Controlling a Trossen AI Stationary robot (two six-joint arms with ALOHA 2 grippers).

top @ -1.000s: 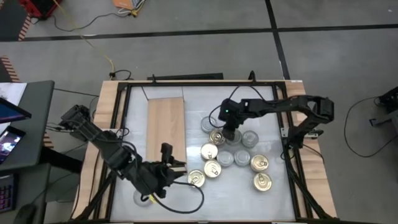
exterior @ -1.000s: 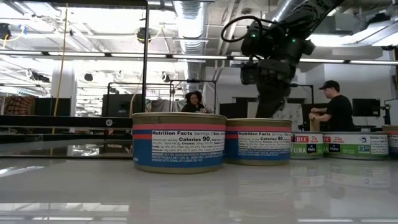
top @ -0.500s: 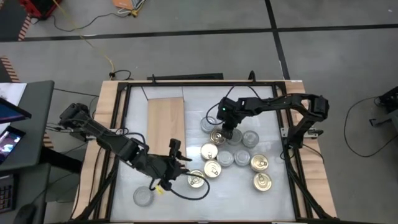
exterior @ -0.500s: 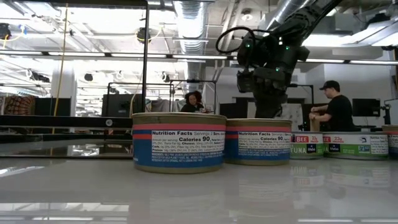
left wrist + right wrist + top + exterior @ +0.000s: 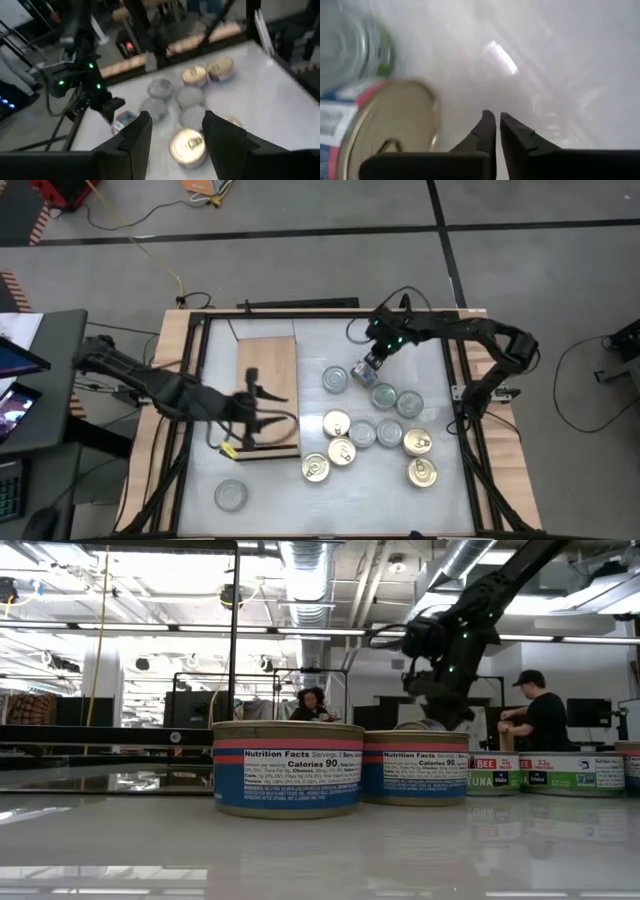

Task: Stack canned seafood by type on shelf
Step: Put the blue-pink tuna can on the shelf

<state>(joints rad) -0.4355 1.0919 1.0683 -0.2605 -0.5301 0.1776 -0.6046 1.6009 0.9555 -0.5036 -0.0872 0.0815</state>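
Several gold-topped and silver-topped tins of canned seafood [image 5: 363, 434] stand on the white table, right of the shelf [image 5: 272, 360], a tan board. One silver-topped tin [image 5: 230, 495] sits alone near the front left. My left gripper [image 5: 265, 400] hovers over the shelf, open and empty [image 5: 172, 135]. My right gripper [image 5: 368, 365] is shut [image 5: 497, 125] near the far side of the group. A gold-topped tin with a blue and red label [image 5: 385, 132] lies tilted beside it [image 5: 361, 373]. My right gripper points steeply down with the tilted gold-topped tin [image 5: 123, 119] close at one side of its shut fingers [image 5: 487, 127]. Nothing sits between the fingers. I cannot tell whether a finger's outer side touches the tin.
Wooden side rails and a black frame [image 5: 458, 390] border the table. The left arm stretches from the left rail across to the shelf. In the low view two tins [image 5: 288, 768] stand close to the camera. People stand in the room behind the table.
My left gripper has swung from the table's front, near the lone silver-topped tin, toward the far edge and now hangs over the shelf. My right gripper has gone toward the far edge. The gold-topped tin that stood under it has moved that way and tipped.
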